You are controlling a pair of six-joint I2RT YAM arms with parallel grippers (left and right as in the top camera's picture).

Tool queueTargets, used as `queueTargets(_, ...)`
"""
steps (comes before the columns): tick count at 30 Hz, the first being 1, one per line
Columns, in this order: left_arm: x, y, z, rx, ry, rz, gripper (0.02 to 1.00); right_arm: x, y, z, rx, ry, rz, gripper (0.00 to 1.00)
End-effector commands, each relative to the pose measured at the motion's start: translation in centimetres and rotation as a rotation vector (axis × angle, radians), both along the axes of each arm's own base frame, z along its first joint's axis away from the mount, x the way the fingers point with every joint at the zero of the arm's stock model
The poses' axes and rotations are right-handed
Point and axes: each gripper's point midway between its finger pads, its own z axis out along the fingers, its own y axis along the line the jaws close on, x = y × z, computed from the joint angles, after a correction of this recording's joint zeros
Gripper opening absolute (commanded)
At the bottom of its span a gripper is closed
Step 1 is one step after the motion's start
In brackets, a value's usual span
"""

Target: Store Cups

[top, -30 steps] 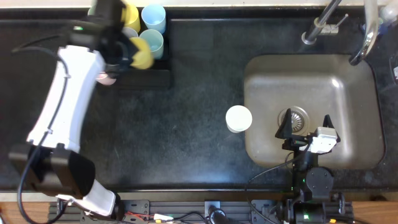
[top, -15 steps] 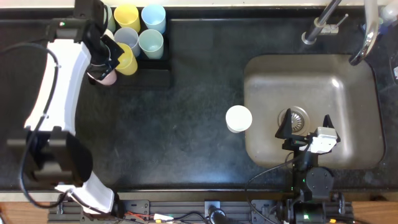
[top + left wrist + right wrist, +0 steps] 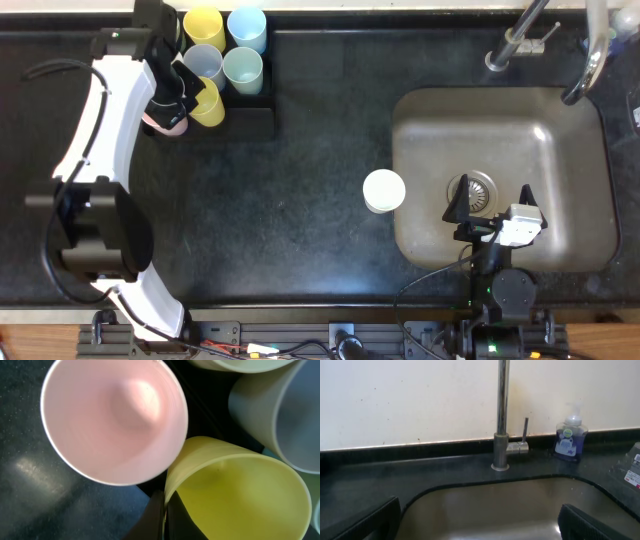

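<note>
Clamped on the yellow cup (image 3: 240,495), the left gripper (image 3: 190,93) should lower it level into the black rack (image 3: 250,125), clearing the pink cup (image 3: 115,420).

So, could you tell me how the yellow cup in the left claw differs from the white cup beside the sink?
The yellow cup is gripped by the left claw; the white cup stands free. The yellow cup looks tilted; the white cup sits straight, a plain circle from above. The yellow cup is at the black rack among other cups; the white cup is alone by the sink. Both are plain, handleless cups.
</note>
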Motion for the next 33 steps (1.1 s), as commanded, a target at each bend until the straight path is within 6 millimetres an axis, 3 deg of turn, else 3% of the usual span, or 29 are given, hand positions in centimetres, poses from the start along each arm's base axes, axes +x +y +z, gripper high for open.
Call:
queueTargets(1,0.2,0.8,-1.8,0.021,0.036,-0.001,0.036,0.0,-0.1,-0.3,-0.003,0.0,0.0,0.998)
queueTargets(22,0.1,1.1,-3.1,0.047,0.065,-0.001,0.045,0.0,-0.1,-0.3,-0.003,0.0,-0.001,0.998)
queueTargets(24,0.1,1.1,-3.1,0.047,0.065,-0.002,0.117,0.0,-0.1,-0.3,-0.003,0.0,-0.001,0.998)
queueTargets(29,0.1,1.0,-3.1,0.044,0.065,-0.003,0.557,0.0,-0.1,-0.3,-0.003,0.0,0.0,0.998)
queueTargets(33,0.1,0.9,-3.1,0.039,0.064,-0.003,0.608,0.0,-0.1,-0.3,-0.003,0.0,0.0,0.998)
